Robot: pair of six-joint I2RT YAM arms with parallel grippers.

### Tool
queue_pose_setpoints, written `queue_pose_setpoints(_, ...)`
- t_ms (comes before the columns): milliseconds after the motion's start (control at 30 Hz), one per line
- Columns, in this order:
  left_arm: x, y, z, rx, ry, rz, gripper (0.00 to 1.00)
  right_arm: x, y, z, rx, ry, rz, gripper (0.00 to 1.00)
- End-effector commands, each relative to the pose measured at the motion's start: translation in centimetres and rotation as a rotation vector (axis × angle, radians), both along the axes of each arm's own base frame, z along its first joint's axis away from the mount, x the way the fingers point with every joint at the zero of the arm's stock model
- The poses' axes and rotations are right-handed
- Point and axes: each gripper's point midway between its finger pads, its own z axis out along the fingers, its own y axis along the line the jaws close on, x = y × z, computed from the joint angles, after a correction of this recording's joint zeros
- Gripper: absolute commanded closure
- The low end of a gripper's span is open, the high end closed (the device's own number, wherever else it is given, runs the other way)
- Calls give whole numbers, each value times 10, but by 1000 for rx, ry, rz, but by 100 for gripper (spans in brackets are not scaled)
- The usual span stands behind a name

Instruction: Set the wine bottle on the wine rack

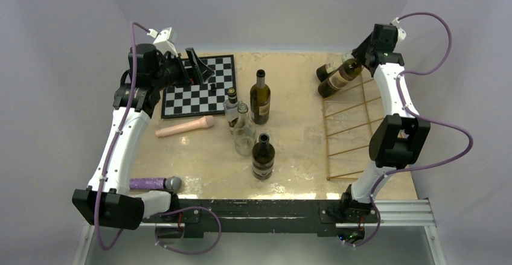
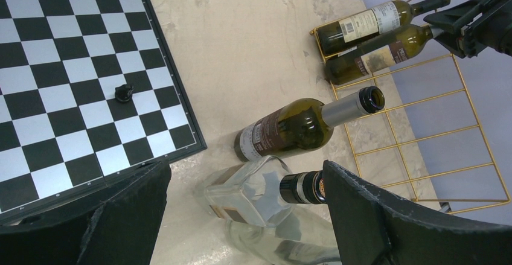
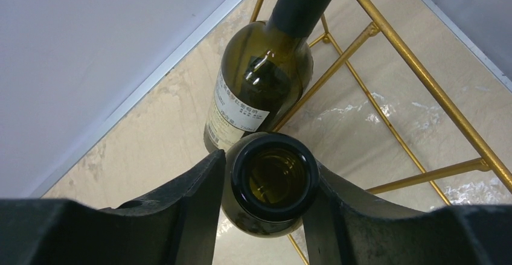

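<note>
The gold wire wine rack (image 1: 353, 126) lies flat at the right of the table. A dark green wine bottle (image 1: 333, 66) lies across its far end. My right gripper (image 1: 367, 52) is opening around the neck of a second green wine bottle (image 1: 341, 79), which slants just nearer, beside the first. In the right wrist view the second bottle's open mouth (image 3: 275, 177) sits between my fingers, with the other bottle (image 3: 265, 78) and rack rods (image 3: 416, 72) beyond. My left gripper (image 1: 202, 69) is open and empty above the chessboard's right edge; it also shows in the left wrist view (image 2: 246, 171).
A black-and-white chessboard (image 1: 199, 90) with a small black piece (image 1: 212, 86) lies far left. Two dark bottles (image 1: 260, 99) (image 1: 263, 156) and two clear bottles (image 1: 244, 133) (image 1: 232, 108) stand mid-table. A pink rod (image 1: 184, 127) and a purple-handled tool (image 1: 156, 183) lie near left.
</note>
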Motion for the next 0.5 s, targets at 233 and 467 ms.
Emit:
queue_pose_setpoints(233,3,5,9,8,-33,18,1,-10,-8,-35,104,80,-132,40)
queue_pose_setpoints(467,3,5,7,9,-26,21,1,-24,-15,-45,112,111,-207,28)
